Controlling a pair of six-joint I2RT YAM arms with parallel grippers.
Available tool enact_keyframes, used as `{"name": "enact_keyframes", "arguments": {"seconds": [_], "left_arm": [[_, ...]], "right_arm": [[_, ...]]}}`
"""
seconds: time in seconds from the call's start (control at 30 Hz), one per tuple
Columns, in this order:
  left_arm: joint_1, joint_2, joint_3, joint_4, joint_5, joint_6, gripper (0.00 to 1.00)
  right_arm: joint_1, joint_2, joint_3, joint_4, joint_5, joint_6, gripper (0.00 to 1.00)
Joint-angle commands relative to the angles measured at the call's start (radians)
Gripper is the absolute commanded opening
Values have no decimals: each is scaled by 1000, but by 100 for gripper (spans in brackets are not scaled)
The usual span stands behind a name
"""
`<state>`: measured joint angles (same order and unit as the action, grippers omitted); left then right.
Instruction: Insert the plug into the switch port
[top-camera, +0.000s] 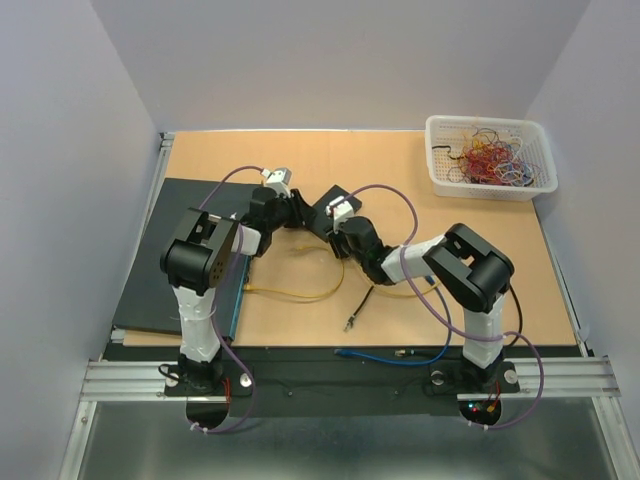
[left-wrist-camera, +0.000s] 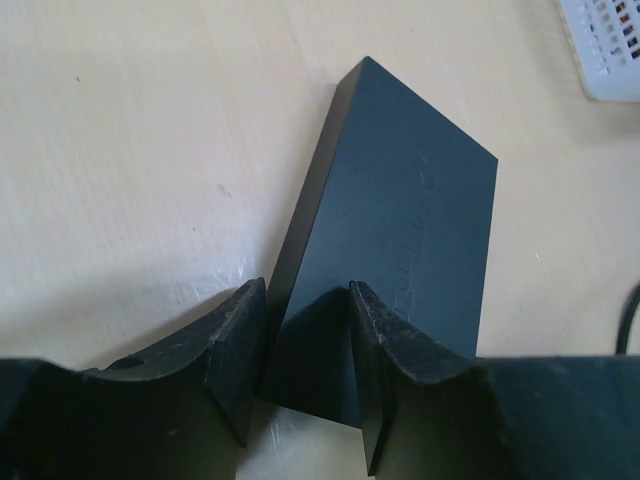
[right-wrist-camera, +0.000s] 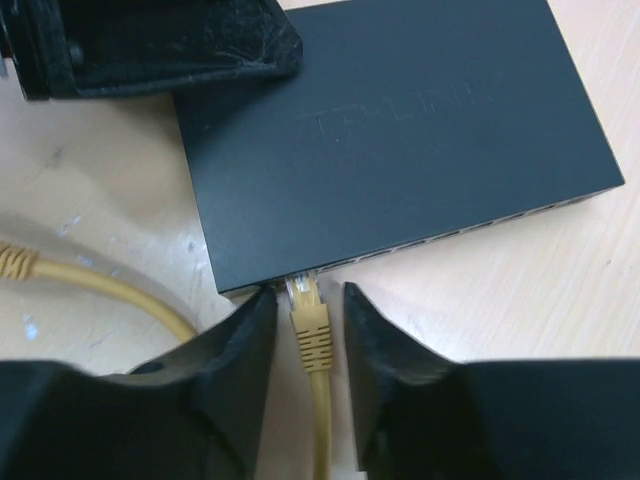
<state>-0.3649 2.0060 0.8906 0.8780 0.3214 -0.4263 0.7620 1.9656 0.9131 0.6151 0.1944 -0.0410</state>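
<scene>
Jaws of the right gripper (right-wrist-camera: 308, 295): open just a little, one finger on each side of the yellow plug (right-wrist-camera: 308, 322), with a thin gap on both sides, so not squeezing it. Plug tip right at the last port at the left end of the row on the black network switch (right-wrist-camera: 400, 150); hard to tell how deep. Yellow cable (right-wrist-camera: 322, 430) running back from the plug between the fingers.

Jaws of the left gripper (left-wrist-camera: 307, 300): closed onto the near end of the switch, one finger on each side, gripping it.

Switch flat on the tan table (top-camera: 480, 260), near the middle, between the two grippers.

Far right corner: white basket (top-camera: 490, 192) full of tangled wires (top-camera: 495, 155) in many colours. Near edge: a blue cable (top-camera: 380, 354) and a black cable (top-camera: 358, 305), both lying loose. Left side: a black mat (top-camera: 150, 270).
</scene>
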Motion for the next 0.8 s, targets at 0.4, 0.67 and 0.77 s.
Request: {"name": "enact_keyframes", "arguments": {"seconds": [0.4, 0.67, 0.77], "left_arm": [[121, -130, 295, -534, 186, 77, 48], [55, -428, 148, -534, -2, 72, 53], [-64, -580, 49, -573, -141, 74, 53]], "right_arm": [[23, -318, -189, -145, 49, 217, 72], [25, -484, -140, -370, 229, 322, 91], [23, -537, -148, -437, 307, 355, 95]]}}
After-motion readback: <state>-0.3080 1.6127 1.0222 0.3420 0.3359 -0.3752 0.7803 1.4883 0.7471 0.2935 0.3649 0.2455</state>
